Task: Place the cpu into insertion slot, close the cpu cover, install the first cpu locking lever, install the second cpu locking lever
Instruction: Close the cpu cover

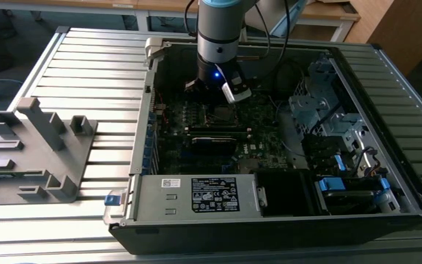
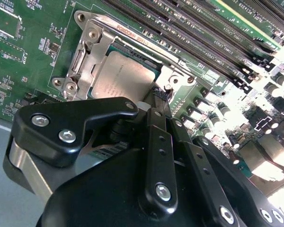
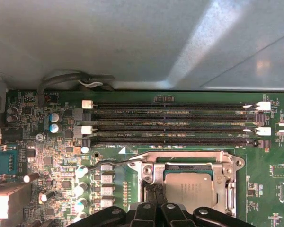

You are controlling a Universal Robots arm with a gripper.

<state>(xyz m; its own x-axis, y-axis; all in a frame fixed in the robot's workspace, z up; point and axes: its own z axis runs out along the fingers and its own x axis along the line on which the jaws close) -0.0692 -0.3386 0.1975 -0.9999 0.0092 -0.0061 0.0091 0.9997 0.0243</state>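
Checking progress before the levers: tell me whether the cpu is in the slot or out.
In. The cpu lies flat, its silver top framed by the metal cover, in both wrist views.

The tool (image 2: 158, 98) hides one edge of the cpu (image 2: 123, 78) and cpu cover (image 2: 86, 49).

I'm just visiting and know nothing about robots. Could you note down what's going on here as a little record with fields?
setting: open computer case on a slatted metal table
arm: extends down into the case
gripper: at the insertion slot's edge
cpu: seated in the insertion slot
cpu cover: appears lowered around the cpu
locking lever: wire bar beside the slot, latching unclear
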